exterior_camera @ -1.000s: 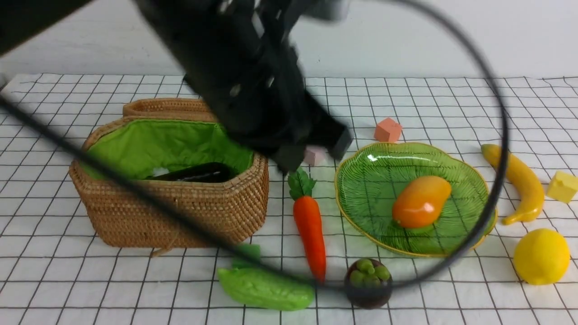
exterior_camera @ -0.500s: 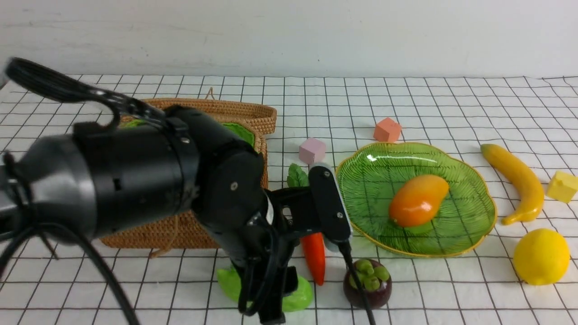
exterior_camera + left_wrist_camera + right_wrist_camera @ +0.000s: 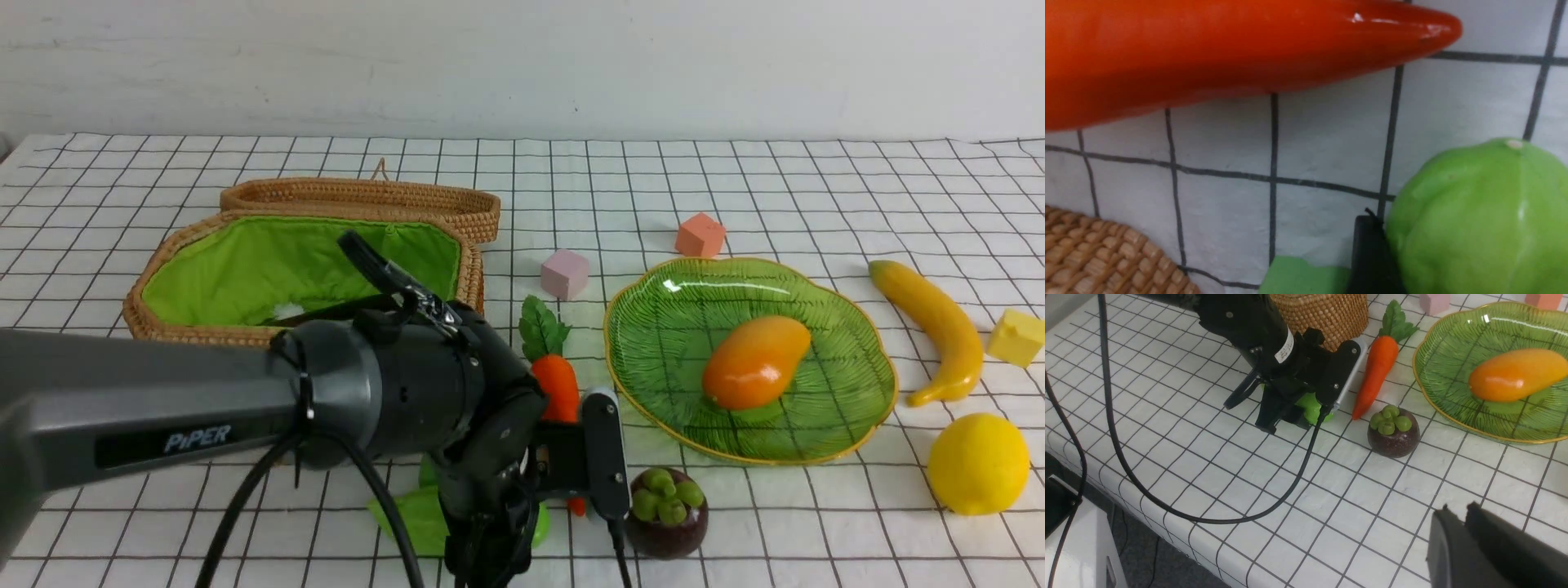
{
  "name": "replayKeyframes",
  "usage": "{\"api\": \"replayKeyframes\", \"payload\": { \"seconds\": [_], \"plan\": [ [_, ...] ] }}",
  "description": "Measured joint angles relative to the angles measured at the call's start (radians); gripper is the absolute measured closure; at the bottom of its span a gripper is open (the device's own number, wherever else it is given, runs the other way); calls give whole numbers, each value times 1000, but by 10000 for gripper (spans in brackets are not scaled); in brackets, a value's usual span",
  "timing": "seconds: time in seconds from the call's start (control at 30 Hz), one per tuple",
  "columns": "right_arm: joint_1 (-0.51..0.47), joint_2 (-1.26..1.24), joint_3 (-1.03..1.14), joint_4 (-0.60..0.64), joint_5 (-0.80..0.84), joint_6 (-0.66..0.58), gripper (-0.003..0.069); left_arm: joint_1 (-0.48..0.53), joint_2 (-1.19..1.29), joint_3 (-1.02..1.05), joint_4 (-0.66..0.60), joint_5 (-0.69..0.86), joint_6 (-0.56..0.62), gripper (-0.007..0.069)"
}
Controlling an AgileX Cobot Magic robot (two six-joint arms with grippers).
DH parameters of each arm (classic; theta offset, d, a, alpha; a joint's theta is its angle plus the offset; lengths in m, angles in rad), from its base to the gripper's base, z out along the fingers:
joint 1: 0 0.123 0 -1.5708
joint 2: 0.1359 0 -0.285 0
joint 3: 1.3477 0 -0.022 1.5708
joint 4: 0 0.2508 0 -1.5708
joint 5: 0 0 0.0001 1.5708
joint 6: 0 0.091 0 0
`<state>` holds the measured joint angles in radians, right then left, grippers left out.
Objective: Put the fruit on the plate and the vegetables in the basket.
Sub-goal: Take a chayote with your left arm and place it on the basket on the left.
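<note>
My left gripper (image 3: 1290,416) is down at the table's front, open, its jaws astride the bumpy green gourd (image 3: 1310,409); one finger (image 3: 1372,261) lies against the gourd's (image 3: 1478,220) side. The carrot (image 3: 557,388) lies just beyond, between the lined wicker basket (image 3: 196,245) and the green plate (image 3: 865,359). The mango (image 3: 755,363) rests on the plate. On the cloth sit the mangosteen (image 3: 665,510), the banana (image 3: 931,327) and the lemon (image 3: 980,461). My right gripper (image 3: 1458,508) hovers shut and empty near the front edge.
Foam cubes lie about: pink (image 3: 565,273), orange-red (image 3: 700,235), yellow (image 3: 1016,336), and a green one (image 3: 1298,279) beside the gourd. The left arm's cable (image 3: 1274,498) trails over the cloth. The table edge (image 3: 1126,506) drops off on the near side.
The left arm has come almost straight down from high up and settled over the gourd, its jaws opening on the way. The right gripper shows no change.
</note>
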<state>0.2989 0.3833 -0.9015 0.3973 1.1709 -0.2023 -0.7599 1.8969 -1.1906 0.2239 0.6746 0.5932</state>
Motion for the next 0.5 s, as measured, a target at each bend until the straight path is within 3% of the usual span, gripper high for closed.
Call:
{"api": "replayKeyframes", "payload": {
  "seconds": [0.3,0.4,0.5],
  "plan": [
    [0,0,0,28,-29,-2,581,-77,-224,-36,-28,254,-88,186],
    [0,0,0,75,-103,-47,581,-67,-327,-53,35,265,-102,186],
    [0,0,0,154,-203,-142,580,13,-403,-58,151,215,-148,186]
  ]
}}
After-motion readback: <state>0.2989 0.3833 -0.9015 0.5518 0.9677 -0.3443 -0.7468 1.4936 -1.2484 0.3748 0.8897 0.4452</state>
